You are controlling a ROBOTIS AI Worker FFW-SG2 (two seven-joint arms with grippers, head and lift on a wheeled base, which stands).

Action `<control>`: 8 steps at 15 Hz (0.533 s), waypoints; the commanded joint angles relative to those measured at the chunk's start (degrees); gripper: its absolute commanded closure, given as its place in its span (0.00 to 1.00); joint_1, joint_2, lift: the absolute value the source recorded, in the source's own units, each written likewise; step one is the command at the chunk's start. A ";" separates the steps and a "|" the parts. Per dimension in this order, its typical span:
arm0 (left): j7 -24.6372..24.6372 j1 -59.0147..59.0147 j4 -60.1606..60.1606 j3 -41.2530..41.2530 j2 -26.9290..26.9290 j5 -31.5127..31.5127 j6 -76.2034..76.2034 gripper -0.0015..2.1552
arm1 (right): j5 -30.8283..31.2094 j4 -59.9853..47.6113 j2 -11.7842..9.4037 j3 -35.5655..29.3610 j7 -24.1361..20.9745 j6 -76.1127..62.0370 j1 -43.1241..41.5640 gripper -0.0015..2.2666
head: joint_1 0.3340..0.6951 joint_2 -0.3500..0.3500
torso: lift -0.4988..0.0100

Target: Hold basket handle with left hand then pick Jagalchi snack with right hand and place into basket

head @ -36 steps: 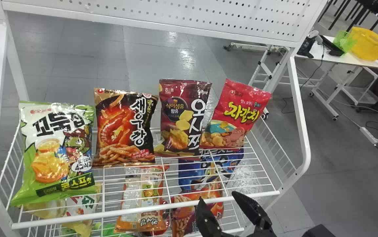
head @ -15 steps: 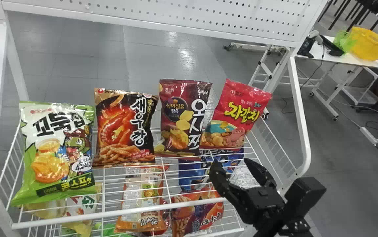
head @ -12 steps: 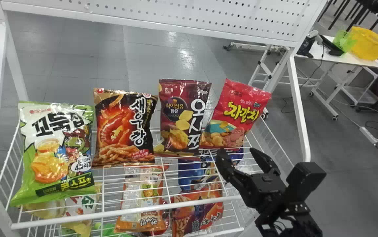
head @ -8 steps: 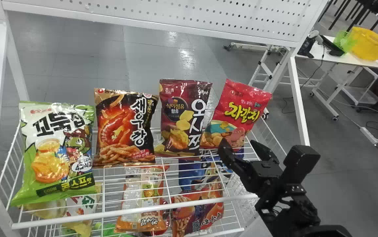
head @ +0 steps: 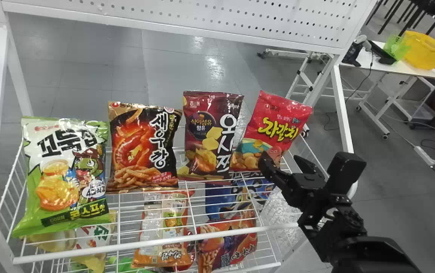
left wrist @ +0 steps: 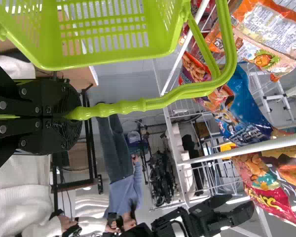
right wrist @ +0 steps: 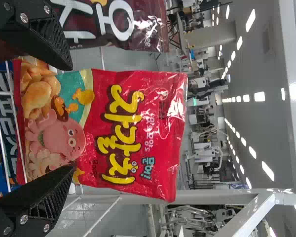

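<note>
Clamping the handle [left wrist: 158, 102] of the green basket [left wrist: 108, 61], the left gripper [left wrist: 71, 114] is holding closed. Right gripper [head: 279, 156] is standing wide, fingers flanking the snack's lower part. Jagalchi snack [head: 274, 127] is standing tilted toward the wire rack's [head: 88, 251] right end, beside the maroon bag [head: 206, 129].

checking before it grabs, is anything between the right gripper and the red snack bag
Nothing visible stands between the right gripper and the red snack bag; its open fingers face the bag's lower part directly. The maroon bag sits close alongside, beside the path rather than across it.
</note>
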 commanded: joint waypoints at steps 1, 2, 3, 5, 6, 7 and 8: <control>0.01 0.20 0.09 -0.01 0.01 -0.01 0.08 0.77 | 0.65 1.75 -0.71 -0.10 0.18 0.70 -2.29 0.04 | 1.00 0.00 | 0.96; 0.10 0.20 0.09 -0.18 0.01 -0.01 0.08 0.77 | 0.65 2.28 -1.15 -0.10 0.88 0.70 -3.08 0.04 | 1.00 0.00 | 0.96; 0.18 0.20 0.18 -0.18 0.01 -0.01 0.08 0.77 | 0.73 2.90 -1.41 -0.10 2.02 0.70 -3.78 0.04 | 1.00 0.00 | 0.96; 0.36 0.20 0.62 -0.18 -0.16 -0.09 0.08 0.77 | 0.91 3.78 -2.12 -0.10 2.81 1.05 -5.27 0.04 | 1.00 0.00 | 0.96; 0.36 0.11 0.80 -0.18 -0.16 -0.18 -0.10 0.77 | 1.35 4.39 -2.56 -0.10 2.81 1.23 -6.07 0.04 | 1.00 0.00 | 0.96; 0.36 0.20 0.88 -0.18 -0.25 -0.18 -0.10 0.77 | 1.70 5.09 -2.64 -0.10 2.81 1.93 -6.94 0.04 | 1.00 0.00 | 0.96; 0.36 0.11 0.97 -0.18 -0.25 -0.18 -0.10 0.77 | 2.05 5.62 -2.64 -0.10 2.81 2.81 -7.74 0.04 | 1.00 0.00 | 0.96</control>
